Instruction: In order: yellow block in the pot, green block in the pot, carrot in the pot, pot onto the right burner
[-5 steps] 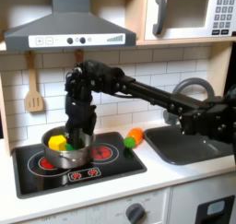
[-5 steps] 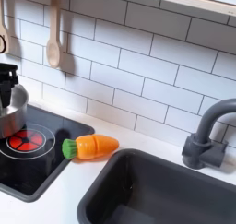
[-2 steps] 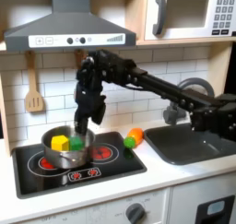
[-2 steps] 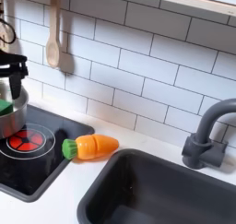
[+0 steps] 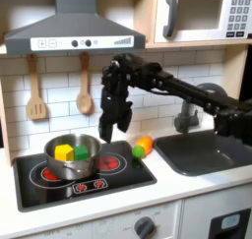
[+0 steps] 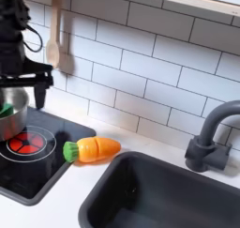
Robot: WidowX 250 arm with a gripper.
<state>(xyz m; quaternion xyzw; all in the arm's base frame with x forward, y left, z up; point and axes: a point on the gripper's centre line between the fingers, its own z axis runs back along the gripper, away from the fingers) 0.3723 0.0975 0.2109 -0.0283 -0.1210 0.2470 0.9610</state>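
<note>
In the first exterior view we see the black gripper (image 5: 111,135) hanging empty, fingers parted, above the cooktop; the shiny steel pot (image 5: 71,157) holds the small yellow block (image 5: 63,151) and the dark green block (image 5: 81,152). In the second exterior view the orange toy carrot (image 6: 92,149) lies beside the cooktop.

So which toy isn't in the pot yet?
The carrot. It lies on the counter beside the cooktop, while the yellow block and green block sit inside the pot.

The shiny steel pot (image 5: 71,156) sits on the cooktop's 9 o'clock burner, holding the yellow block (image 5: 63,151) and green block (image 5: 81,152) side by side. The carrot (image 6: 92,149) lies flat at 3 o'clock of the right burner (image 5: 110,163).
</note>
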